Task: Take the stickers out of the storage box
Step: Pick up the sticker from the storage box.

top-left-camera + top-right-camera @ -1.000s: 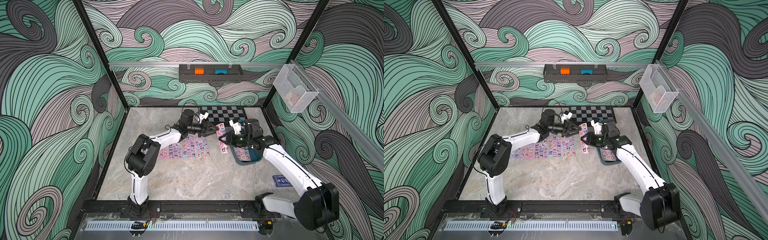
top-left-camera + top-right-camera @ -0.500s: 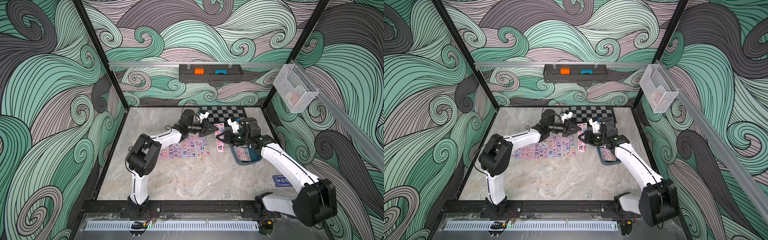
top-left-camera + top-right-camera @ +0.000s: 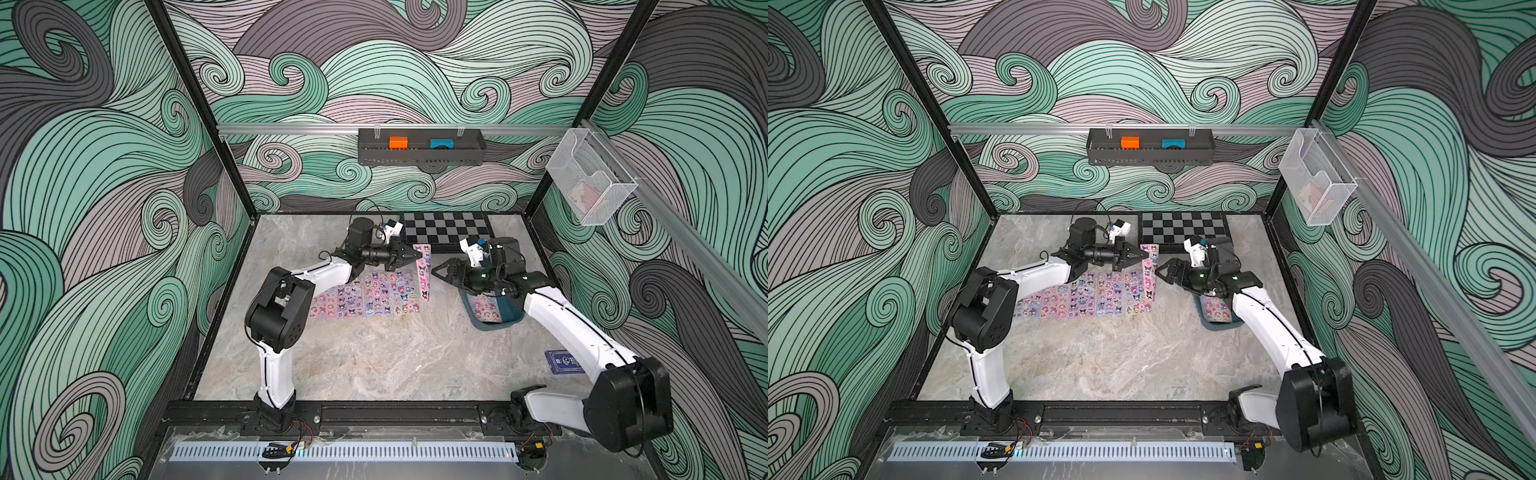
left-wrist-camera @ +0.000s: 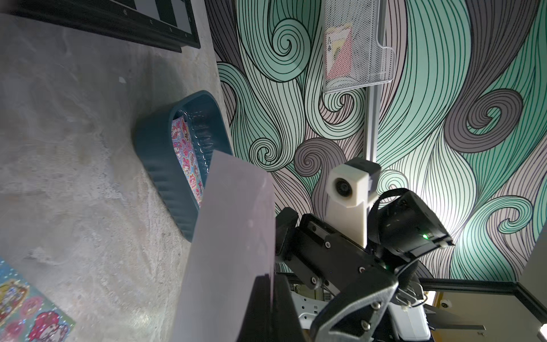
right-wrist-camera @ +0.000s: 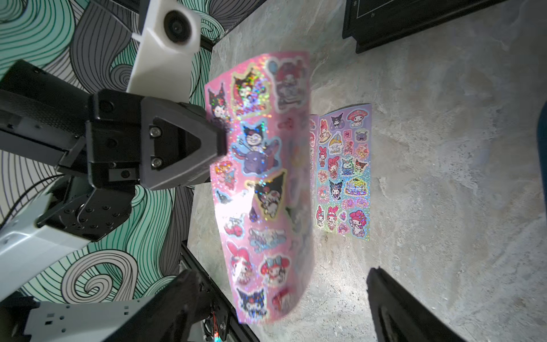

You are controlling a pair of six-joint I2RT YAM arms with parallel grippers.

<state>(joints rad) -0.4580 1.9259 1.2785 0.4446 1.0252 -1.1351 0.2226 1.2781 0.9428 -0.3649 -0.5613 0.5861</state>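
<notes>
Left tool (image 3: pixel 415 258) pinched tight on pink sticker sheet (image 5: pixel 260 183) near one end. Sheet thin, glossy, glitter-speckled, bowing as it hangs. Right tool (image 3: pixel 439 272) gaping wide, nothing in it, just beside hanging sheet. Its arm crosses over storage box (image 4: pixel 159 154): shallow teal plastic tub, ribbed wall, rounded corners. Stickers (image 4: pixel 185 148) lie flat inside. Row of sheets (image 3: pixel 365 295) spread side by side on grey marbled worktop (image 3: pixel 374 361). Chessboard (image 3: pixel 446 228) at back. Swirl-patterned walls all round.
</notes>
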